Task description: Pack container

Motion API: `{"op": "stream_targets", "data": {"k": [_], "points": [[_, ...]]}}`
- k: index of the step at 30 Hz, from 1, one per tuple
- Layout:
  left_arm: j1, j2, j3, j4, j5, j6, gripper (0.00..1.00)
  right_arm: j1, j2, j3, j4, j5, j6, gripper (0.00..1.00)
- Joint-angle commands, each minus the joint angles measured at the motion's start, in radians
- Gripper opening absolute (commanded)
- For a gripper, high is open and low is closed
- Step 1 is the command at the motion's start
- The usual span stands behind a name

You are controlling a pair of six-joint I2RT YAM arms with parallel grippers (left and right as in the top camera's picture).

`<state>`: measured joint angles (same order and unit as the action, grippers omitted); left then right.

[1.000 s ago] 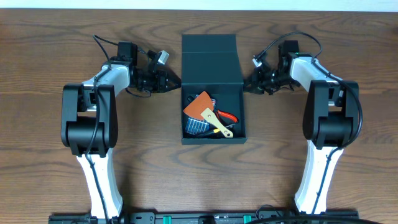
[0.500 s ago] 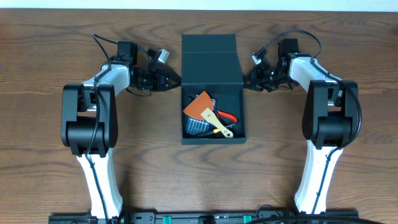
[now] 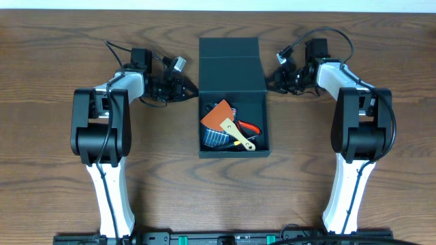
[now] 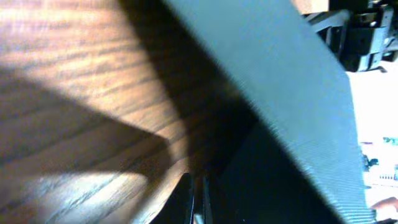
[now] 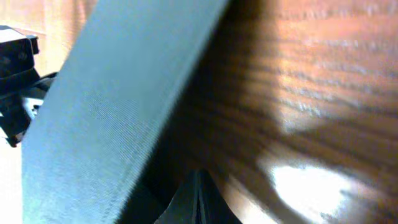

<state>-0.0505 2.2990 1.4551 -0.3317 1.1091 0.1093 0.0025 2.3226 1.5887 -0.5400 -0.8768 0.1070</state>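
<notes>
The dark teal-black container [image 3: 263, 122] stands open at the table's middle, its flap lid [image 3: 230, 64] folded back on the far side. Inside lie an orange piece [image 3: 219, 116], a yellow-handled tool [image 3: 238, 136], red-handled pliers [image 3: 249, 126] and a small blue case [image 3: 212, 140]. My left gripper [image 3: 191, 90] is shut, its tips at the lid's left edge near the hinge. My right gripper [image 3: 271, 83] is shut at the lid's right edge. In the left wrist view the shut fingers [image 4: 198, 200] sit below the lid [image 4: 298, 93]. The right wrist view shows shut fingers [image 5: 198, 199] beside the lid [image 5: 118, 106].
The brown wooden table [image 3: 54, 170] runs to all sides. Both arm bases [image 3: 102, 136] [image 3: 361, 136] stand left and right of the box. Cables loop above each wrist near the table's far edge.
My right gripper has moved a little toward the far edge along the lid's right side. The left arm shifted slightly. The box and its contents have not moved.
</notes>
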Motion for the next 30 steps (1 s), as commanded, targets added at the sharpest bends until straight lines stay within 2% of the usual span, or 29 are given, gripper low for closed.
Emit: {"op": "stream_targets", "data": {"k": [1, 15, 27, 30], "points": [[0.000, 0.004, 0.043, 0.006, 0.052, 0.000, 0.06, 0.010, 0.017, 0.000, 0.017, -0.060, 0.013, 0.01], [0.000, 0.004, 0.145, 0.005, 0.114, -0.022, 0.06, 0.012, 0.017, 0.003, 0.052, -0.123, 0.012, 0.01], [0.002, 0.004, 0.146, 0.005, 0.109, -0.026, 0.06, 0.012, 0.017, 0.038, 0.038, -0.145, 0.012, 0.01], [0.002, 0.004, 0.146, -0.004, 0.055, -0.037, 0.06, 0.012, 0.017, 0.038, 0.027, -0.138, 0.007, 0.01]]}}
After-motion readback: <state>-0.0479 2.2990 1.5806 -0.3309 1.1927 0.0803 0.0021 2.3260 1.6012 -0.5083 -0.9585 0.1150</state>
